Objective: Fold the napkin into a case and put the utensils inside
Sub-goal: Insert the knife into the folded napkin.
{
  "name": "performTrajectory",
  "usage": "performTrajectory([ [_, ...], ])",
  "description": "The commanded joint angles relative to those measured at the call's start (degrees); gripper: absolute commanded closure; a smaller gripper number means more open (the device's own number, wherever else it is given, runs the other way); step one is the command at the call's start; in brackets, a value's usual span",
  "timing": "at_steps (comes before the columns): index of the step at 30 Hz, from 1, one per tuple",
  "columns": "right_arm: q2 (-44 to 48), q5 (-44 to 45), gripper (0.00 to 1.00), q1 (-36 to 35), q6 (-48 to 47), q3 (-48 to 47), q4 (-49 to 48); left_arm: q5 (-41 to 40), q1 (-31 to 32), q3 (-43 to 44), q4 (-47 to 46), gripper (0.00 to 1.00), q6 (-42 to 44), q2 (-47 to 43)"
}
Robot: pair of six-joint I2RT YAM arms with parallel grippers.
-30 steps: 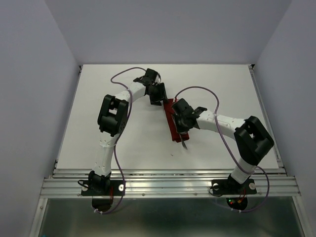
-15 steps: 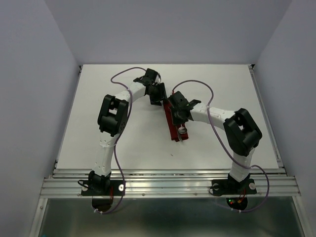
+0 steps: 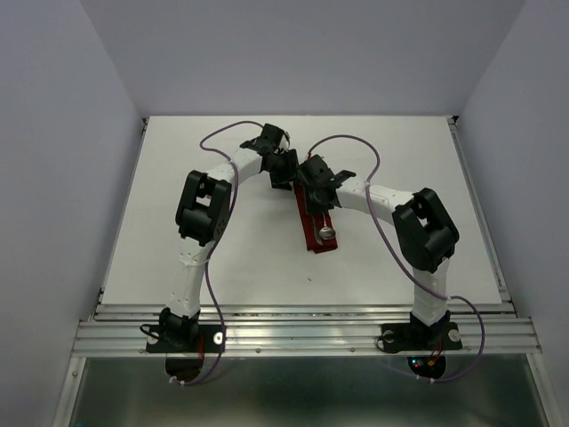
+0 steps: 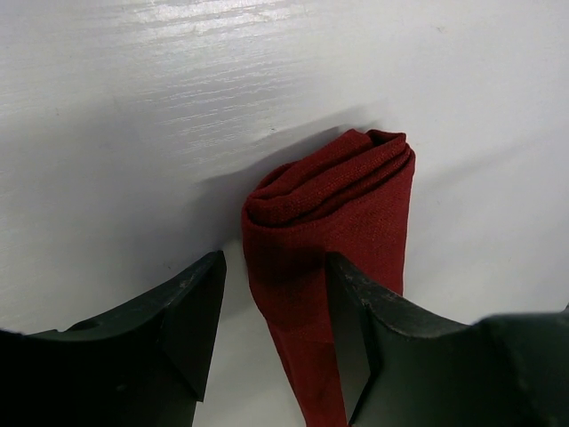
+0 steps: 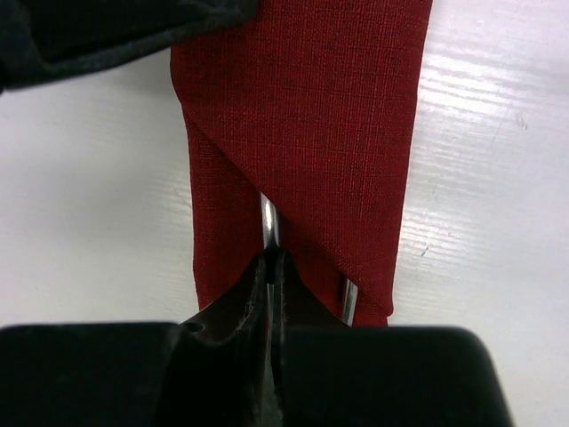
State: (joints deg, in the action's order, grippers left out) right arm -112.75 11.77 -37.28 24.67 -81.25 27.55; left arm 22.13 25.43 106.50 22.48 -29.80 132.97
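Observation:
The dark red napkin lies folded as a narrow case in the middle of the table. My left gripper stands open at its far end, one finger beside the rolled cloth and the other over it. My right gripper is shut on the thin silver handle of one of the utensils, which runs under the diagonal flap. A second silver piece shows at the flap's lower right corner. From above, the spoon bowl lies on the case's near end, just behind my right gripper.
White table all round, with side rails and a metal frame along the near edge. My two grippers stand close together over the far half of the case; a left finger shows at the top of the right wrist view. Purple cables loop above both arms.
My right gripper has moved along the case towards the far end and my left gripper, and the utensil has slid further up with it. The left arm has not moved.

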Motion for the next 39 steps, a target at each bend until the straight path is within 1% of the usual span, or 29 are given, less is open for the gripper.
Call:
performTrajectory([
  [1, -1.2, 2.7, 0.99, 0.5, 2.1, -3.4, -1.4, 0.1, 0.3, -1.3, 1.0, 0.4, 1.4, -0.2],
  [10, -1.8, 4.9, 0.98, 0.5, 5.0, -4.3, -2.8, 0.3, 0.5, -1.6, 1.0, 0.4, 1.5, 0.0],
  [11, -1.9, 4.9, 0.96, 0.5, 5.0, -4.4, -2.8, 0.3, 0.5, -1.6, 1.0, 0.4, 1.5, 0.0],
  [13, -1.8, 4.3, 0.84, 0.5, 5.2, -3.9, -2.8, 0.3, 0.5, -1.7, 0.9, 0.4, 1.5, -0.1],
  [15, -1.2, 4.1, 0.79, 0.5, 5.5, -3.3, -2.8, 0.3, 0.5, -1.6, 0.8, 0.4, 1.5, 0.0],
  [19, 0.8, 3.2, 0.72, 0.5, 6.2, -1.1, -3.1, 0.5, 0.5, -1.5, 0.8, 0.4, 1.3, 0.4],
  [28, 4.4, 0.9, 0.72, 0.5, 6.7, 3.1, -3.7, 0.6, 0.5, -1.5, 0.7, 0.4, 1.1, 0.6],
  [31, 4.9, 0.5, 0.73, 0.5, 6.8, 4.3, -3.9, 0.7, 0.5, -1.2, 0.7, 0.4, 1.0, 0.8],
  [39, 3.2, 0.0, 0.75, 0.0, 6.1, 3.7, -3.9, 0.8, 0.5, -1.5, 0.8, 0.4, 0.9, 0.9],
])
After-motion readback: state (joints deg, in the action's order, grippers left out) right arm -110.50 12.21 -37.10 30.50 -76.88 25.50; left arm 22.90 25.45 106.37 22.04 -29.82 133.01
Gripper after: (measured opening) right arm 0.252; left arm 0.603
